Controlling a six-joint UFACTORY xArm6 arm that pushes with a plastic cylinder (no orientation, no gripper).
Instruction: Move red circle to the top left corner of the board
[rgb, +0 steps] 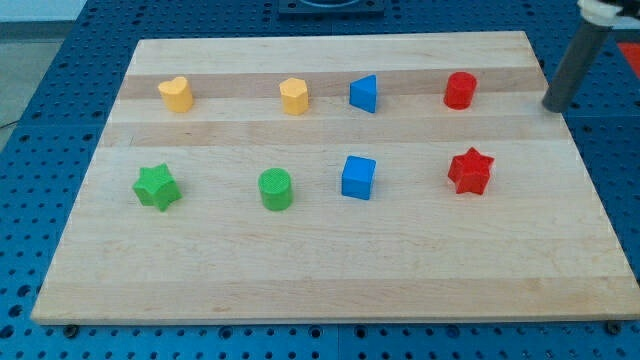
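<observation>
The red circle (460, 90) stands in the upper row at the view's right, on the wooden board (330, 260). My tip (556, 106) is at the board's right edge, to the right of the red circle and well apart from it. The board's top left corner (150, 48) is bare wood, with the yellow heart (176, 94) the nearest block to it.
The upper row also holds a yellow hexagon (295, 96) and a blue triangle (364, 93). The lower row holds a green star (157, 187), a green circle (276, 189), a blue cube (358, 177) and a red star (471, 171).
</observation>
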